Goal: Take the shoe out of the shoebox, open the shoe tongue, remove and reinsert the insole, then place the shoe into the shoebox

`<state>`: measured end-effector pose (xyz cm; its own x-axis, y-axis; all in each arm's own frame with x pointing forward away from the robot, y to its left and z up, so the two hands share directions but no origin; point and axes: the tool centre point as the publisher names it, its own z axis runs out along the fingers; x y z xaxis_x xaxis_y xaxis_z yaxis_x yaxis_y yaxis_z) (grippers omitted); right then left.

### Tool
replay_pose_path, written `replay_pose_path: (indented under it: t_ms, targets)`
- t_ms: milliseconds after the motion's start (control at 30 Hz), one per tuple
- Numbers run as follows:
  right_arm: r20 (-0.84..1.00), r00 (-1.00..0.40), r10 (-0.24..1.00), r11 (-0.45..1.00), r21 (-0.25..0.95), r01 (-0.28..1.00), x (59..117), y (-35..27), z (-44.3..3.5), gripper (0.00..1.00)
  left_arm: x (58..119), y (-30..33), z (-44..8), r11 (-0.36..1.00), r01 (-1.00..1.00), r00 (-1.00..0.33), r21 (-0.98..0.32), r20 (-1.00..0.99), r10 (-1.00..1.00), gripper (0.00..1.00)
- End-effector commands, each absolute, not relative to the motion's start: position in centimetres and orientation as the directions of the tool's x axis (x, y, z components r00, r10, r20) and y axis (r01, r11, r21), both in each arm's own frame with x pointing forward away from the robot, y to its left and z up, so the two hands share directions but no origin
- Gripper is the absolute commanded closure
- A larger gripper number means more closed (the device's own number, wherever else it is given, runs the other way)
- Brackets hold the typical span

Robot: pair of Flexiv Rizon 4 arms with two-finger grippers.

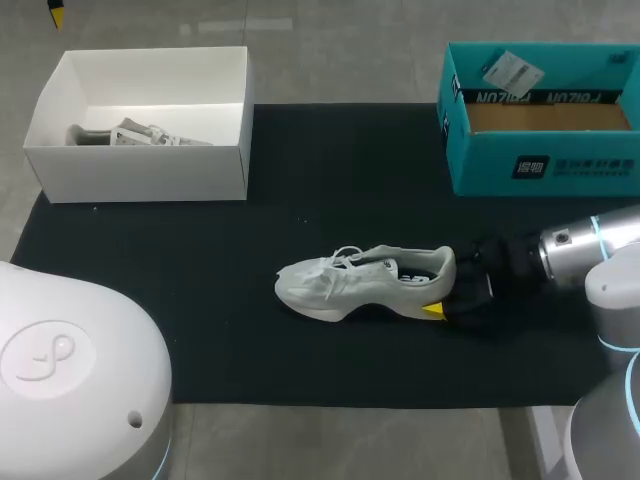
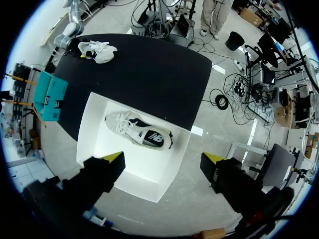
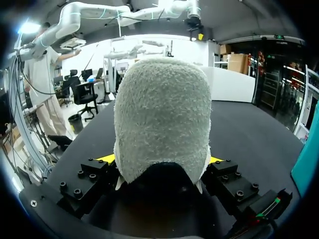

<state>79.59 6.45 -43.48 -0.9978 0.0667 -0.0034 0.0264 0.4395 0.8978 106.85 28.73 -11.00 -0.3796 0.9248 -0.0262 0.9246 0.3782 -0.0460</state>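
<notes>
The right gripper (image 3: 161,160) is clamping the heel of the white shoe (image 3: 162,114). The heel is sitting squarely between the two fingers, with a yellow tip pressing against each side of it, so the fingers are standing only as far apart as the heel is wide. The toe is pointing straight away from the gripper.

From the head view, the shoe (image 1: 350,285) is resting on its sole near the middle of the black mat (image 1: 200,310), toe toward nine o'clock and heel toward three o'clock. Its laces are facing up and its dark lining is showing in the opening. The right arm is coming in from three o'clock, and one yellow tip is showing low against the sole at the heel.

Farther back, at about ten o'clock from the shoe, the white box (image 1: 140,175) is sitting on the mat's far corner, with a second shoe (image 1: 140,133) lying inside it. At about two o'clock a teal box (image 1: 540,165) is standing open.

The left gripper (image 2: 164,159) is hanging high above the white box, looking down into it. Its fingers are spread wide and gripping nothing, well apart from the second shoe below.
</notes>
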Motion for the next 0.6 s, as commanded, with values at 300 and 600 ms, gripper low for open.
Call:
replay_pose_path:
  t_ms: [300,600]
  targets:
    - [-0.004,-0.998,0.068,0.442,0.897,0.027,79.7,6.8,-43.8,1.0,106.8,28.7,-10.9,0.378,0.925,-0.38,-0.045,-0.023,0.925,0.0]
    - [-0.004,-0.998,0.068,0.442,0.897,0.027,79.7,6.8,-43.8,1.0,106.0,26.6,-9.8,0.458,0.888,-0.46,-0.051,-0.025,0.888,0.0]
